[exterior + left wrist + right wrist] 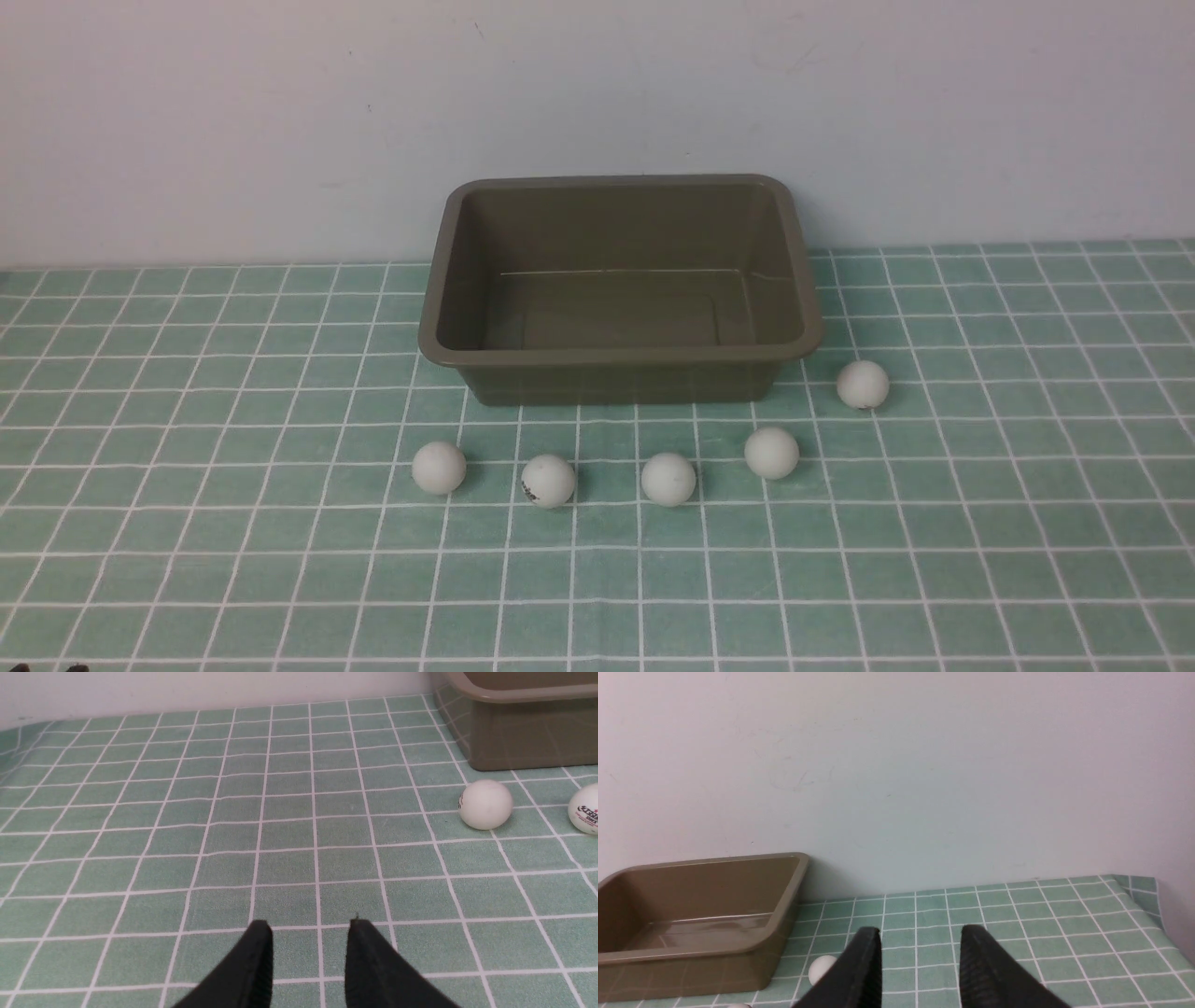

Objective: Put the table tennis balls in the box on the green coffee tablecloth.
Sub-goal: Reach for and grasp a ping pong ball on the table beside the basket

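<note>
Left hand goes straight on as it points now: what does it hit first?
Probably only the tablecloth, since the left hand seems tilted slightly down; otherwise the back wall. The nearest ball and the box sit off to the side of that line. Depth is unclear.

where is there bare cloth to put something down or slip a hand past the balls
Bare cloth spreads widest left of the box, and again right of it beyond the rightmost ball. Crowded: the narrow band between the box's front wall and the row of four balls. The whole near strip in front of that row is free.
</note>
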Robot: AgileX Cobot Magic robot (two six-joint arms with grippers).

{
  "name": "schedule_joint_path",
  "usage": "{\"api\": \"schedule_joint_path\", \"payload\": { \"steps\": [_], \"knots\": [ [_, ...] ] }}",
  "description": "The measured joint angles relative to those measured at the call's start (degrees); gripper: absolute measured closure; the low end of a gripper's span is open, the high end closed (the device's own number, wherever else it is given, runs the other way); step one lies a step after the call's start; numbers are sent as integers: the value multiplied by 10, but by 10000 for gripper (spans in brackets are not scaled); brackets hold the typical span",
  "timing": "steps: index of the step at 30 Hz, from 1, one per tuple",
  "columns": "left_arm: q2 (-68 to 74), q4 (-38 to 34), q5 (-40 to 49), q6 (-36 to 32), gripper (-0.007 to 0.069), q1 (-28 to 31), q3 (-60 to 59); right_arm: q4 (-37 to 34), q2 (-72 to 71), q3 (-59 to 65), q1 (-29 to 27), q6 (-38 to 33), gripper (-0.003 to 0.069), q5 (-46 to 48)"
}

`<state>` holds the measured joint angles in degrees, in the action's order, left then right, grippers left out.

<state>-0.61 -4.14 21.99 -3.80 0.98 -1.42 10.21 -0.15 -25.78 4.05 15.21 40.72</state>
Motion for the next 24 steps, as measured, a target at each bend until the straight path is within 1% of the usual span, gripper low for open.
{"api": "schedule_joint_path", "payload": {
  "steps": [24],
  "knots": [
    [0, 0, 0, 0, 419, 0, 0, -3, 0, -1, 0, 0, 435, 14]
  ]
}}
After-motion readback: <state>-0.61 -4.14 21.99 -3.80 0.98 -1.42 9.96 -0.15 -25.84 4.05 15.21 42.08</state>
